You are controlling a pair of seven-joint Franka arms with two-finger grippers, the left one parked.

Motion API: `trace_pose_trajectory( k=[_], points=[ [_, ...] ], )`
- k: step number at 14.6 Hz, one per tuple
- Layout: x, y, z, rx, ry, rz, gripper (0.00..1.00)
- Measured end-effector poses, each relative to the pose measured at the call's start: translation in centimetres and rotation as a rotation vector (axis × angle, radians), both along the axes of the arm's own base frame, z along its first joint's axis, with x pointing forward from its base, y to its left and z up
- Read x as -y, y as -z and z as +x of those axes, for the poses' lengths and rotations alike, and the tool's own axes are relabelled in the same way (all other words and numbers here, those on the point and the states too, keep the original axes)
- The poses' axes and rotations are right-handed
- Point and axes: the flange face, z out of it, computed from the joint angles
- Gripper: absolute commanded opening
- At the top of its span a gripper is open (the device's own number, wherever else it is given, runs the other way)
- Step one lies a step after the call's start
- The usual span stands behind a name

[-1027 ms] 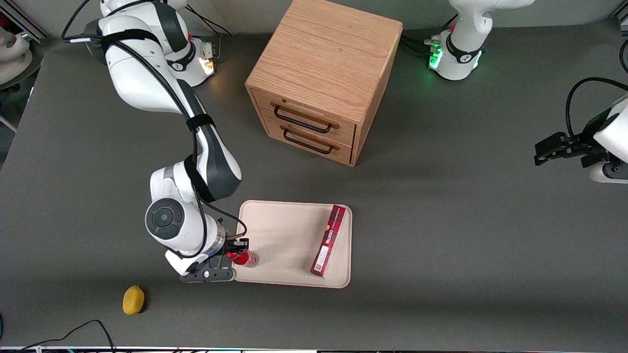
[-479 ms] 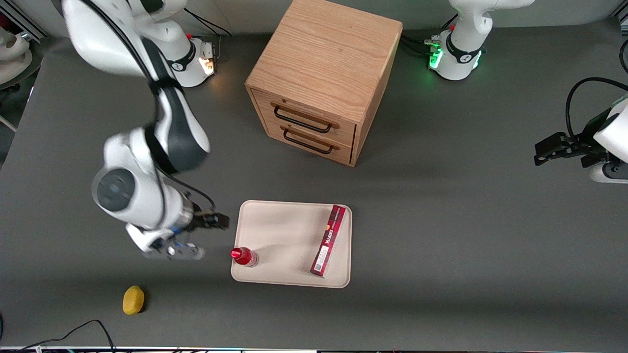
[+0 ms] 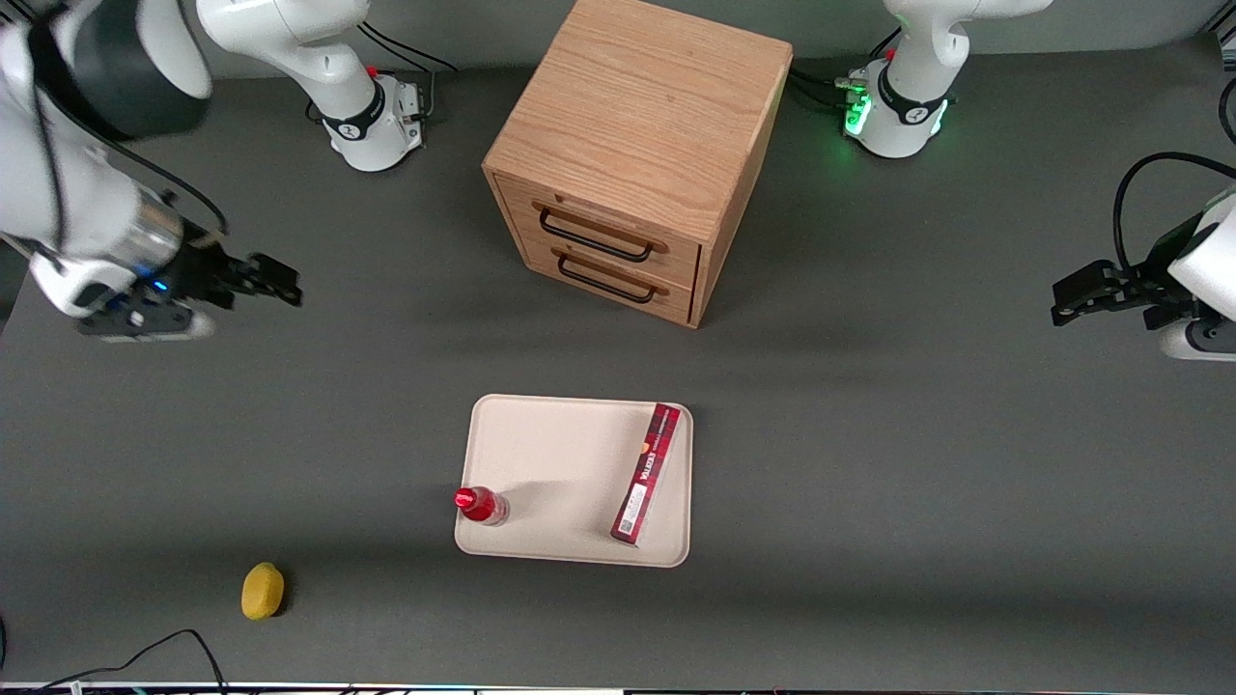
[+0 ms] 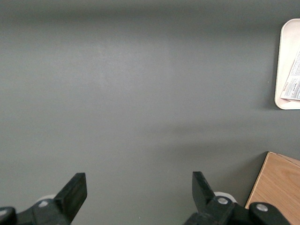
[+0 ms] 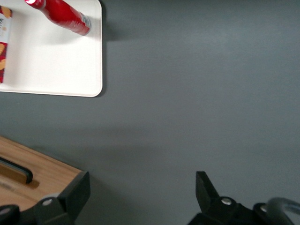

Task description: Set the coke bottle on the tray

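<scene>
The small red coke bottle [image 3: 480,505] stands upright on the cream-beige tray [image 3: 560,463], at the tray corner nearest the front camera and toward the working arm's end. It also shows in the right wrist view [image 5: 63,15] on the tray [image 5: 56,65]. My right gripper [image 3: 275,280] is open and empty, raised well away from the tray, toward the working arm's end of the table and farther from the front camera than the tray. In the right wrist view the gripper [image 5: 140,187] holds nothing between its fingers.
A long flat red box [image 3: 647,473] lies on the tray toward the parked arm's end. A wooden drawer cabinet [image 3: 637,154] stands farther from the front camera than the tray. A yellow lemon-like object [image 3: 262,590] lies near the table's front edge.
My gripper has let go of the bottle, opened, and drawn up and away from the tray toward the working arm's end. The bottle stays standing on the tray.
</scene>
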Motion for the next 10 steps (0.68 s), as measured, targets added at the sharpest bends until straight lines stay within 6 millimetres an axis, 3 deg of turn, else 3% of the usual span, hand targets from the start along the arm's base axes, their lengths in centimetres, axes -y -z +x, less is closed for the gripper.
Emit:
trace_pose_trajectory(
  k=[4,6,10],
  points=[
    [0.8,-6.4,-1.0,0.001,-0.009,-0.011,1.00],
    [0.8,-7.3,-1.3,-0.015,-0.018,-0.035,1.00],
    [1.0,-6.7,-0.7,-0.035,-0.015,-0.047,1.00]
  ],
)
